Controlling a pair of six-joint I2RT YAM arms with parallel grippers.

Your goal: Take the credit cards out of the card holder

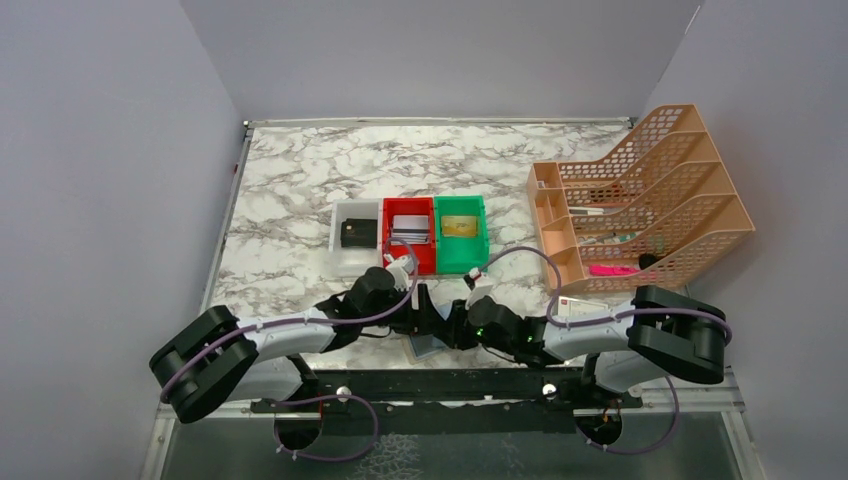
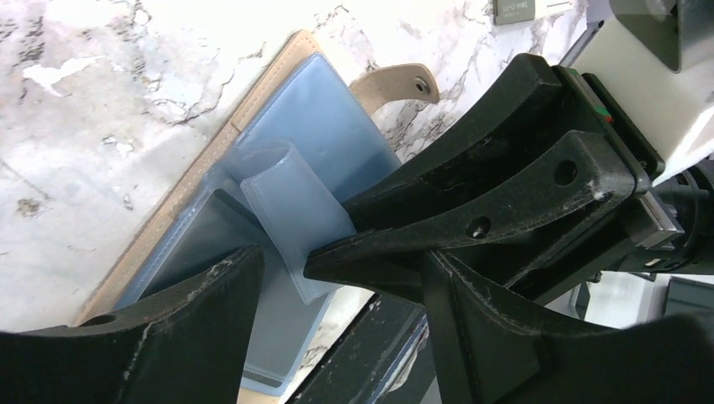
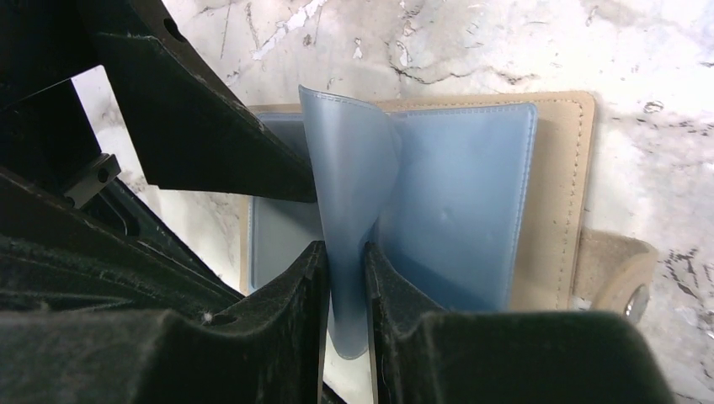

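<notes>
Looking at the near edge of the marble counter (image 1: pixel 290 180), you find both arms meeting over the card holder (image 3: pixel 560 185), which lies opened flat there, tan cover down and bluish-grey sleeves facing up. Your right end effector (image 3: pixel 345 278) is clenched on one sleeve (image 3: pixel 349 168), pinching its lower edge between both fingers so the translucent leaf stands up and curls over the rest of the holder. Your left end effector (image 2: pixel 341 278) is released, its jaws spread apart, one finger over the holder's open pages and the other on the far side of the right arm's fingers, touching nothing that you can make out. The snap tab (image 2: pixel 396 84) sticks out from the holder's edge and lies on the counter. No card sits inside the pinched sleeve. Farther back, three small bins stand side by side: a white bin (image 1: pixel 340 240), a red bin (image 1: pixel 388 240) holding pale credit cards (image 1: pixel 408 230), and a green bin (image 1: pixel 482 240) holding a yellowish card. An orange file rack (image 1: pixel 650 200) stands at the right.
</notes>
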